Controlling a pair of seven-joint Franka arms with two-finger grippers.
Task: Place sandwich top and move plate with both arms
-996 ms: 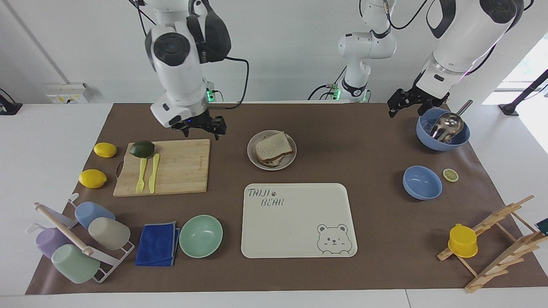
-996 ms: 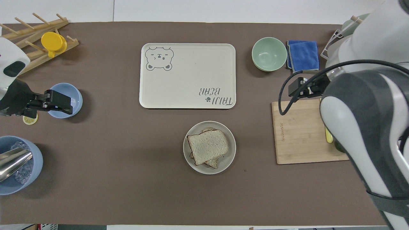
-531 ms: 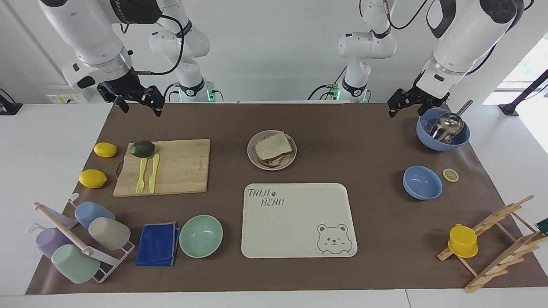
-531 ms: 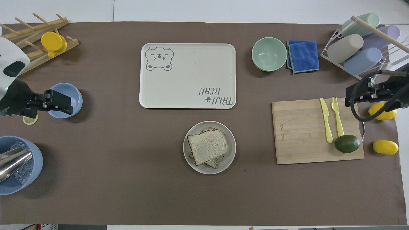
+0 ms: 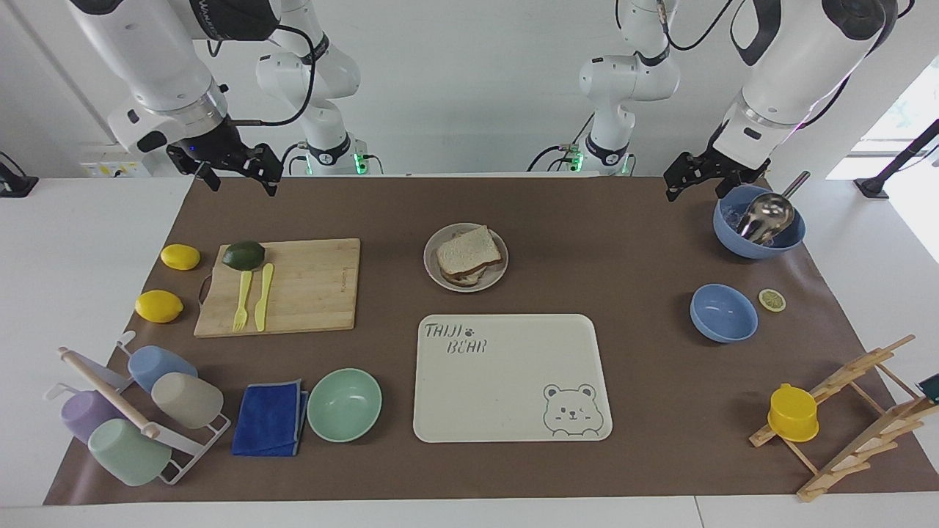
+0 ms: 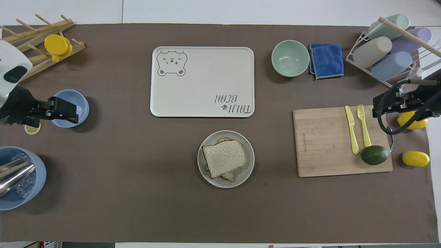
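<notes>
The sandwich top [image 5: 469, 249], a pale bread slice with a brown crust, lies on another slice on the round beige-grey plate [image 5: 499, 274] mid-table, nearer to the robots than the bear tray. It also shows in the overhead view [image 6: 224, 156], on the plate [image 6: 249, 168]. My right gripper [image 5: 246, 183] is open and empty, raised at the right arm's end of the table, apart from the plate; in the overhead view [image 6: 379, 106] it is over the cutting board's end. My left gripper [image 5: 700, 187] is open and empty, raised by the blue bowls [image 6: 74, 113].
A cream bear tray [image 5: 513, 381] lies next to the plate. A cutting board [image 5: 308, 286] carries an avocado, fork and knife. There are two lemons, a mint bowl [image 5: 345, 405], a blue cloth, a cup rack, two blue bowls [image 5: 723, 313], one holding a ladle, and a wooden rack.
My right arm has swung up and away from beside the cutting board to the right arm's end of the table, and is still moving. My left arm has not moved.
</notes>
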